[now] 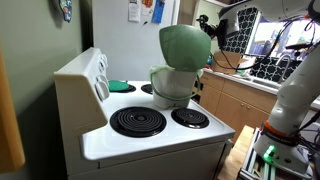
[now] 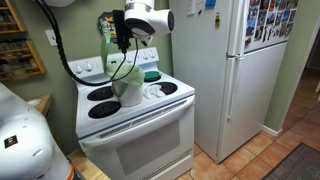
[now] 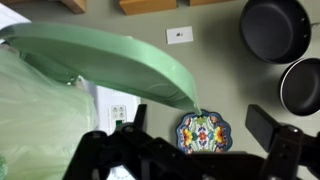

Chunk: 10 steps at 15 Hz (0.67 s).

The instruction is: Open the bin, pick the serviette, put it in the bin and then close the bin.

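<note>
The pale grey bin (image 1: 172, 85) stands in the middle of the white stove top, between the burners. Its domed green lid (image 1: 185, 45) is swung up and stands open. The bin also shows in an exterior view (image 2: 130, 90), with my gripper (image 2: 122, 45) just beside the raised lid. In the wrist view the lid (image 3: 100, 55) fills the upper left, and its edge ends just above my gripper (image 3: 205, 125). The fingers are wide apart with nothing between them. A white crumpled serviette (image 2: 155, 92) lies on the stove beside the bin.
A flat green disc (image 1: 118, 86) lies on a back burner. The stove's back panel (image 1: 85, 75) rises behind. A fridge (image 2: 235, 70) stands next to the stove. On the wall hang dark pans (image 3: 272, 28) and a painted tile (image 3: 203, 132).
</note>
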### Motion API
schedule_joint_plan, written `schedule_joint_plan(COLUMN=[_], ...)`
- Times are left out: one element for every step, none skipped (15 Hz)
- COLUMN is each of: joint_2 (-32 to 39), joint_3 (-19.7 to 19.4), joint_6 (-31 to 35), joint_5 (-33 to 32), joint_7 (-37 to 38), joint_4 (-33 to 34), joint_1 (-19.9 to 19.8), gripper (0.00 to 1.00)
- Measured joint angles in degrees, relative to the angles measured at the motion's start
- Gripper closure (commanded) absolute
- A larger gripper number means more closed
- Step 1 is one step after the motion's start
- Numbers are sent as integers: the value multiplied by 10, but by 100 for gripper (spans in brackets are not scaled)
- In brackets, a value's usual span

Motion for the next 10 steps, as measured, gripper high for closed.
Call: schedule_joint_plan(joint_2=[0, 0, 0, 0, 1, 1, 1, 1, 1, 1], joint_3=[2, 3, 4, 5, 6, 6, 6, 6, 6, 6], joint_6=[32, 65, 97, 129, 164, 172, 171, 171, 171, 171], joint_5=[-9, -19, -29, -39, -48, -49, -49, -49, -49, -49], joint_7=[-1, -1, -2, -3, -3, -3, -3, -3, -3, -3], joint_4=[1, 4, 6, 7, 8, 8, 8, 8, 8, 8], joint_1=[0, -1, -1, -1, -1, -1, 0, 1, 1, 1], gripper=[0, 0, 0, 0, 0, 0, 0, 0, 0, 0])
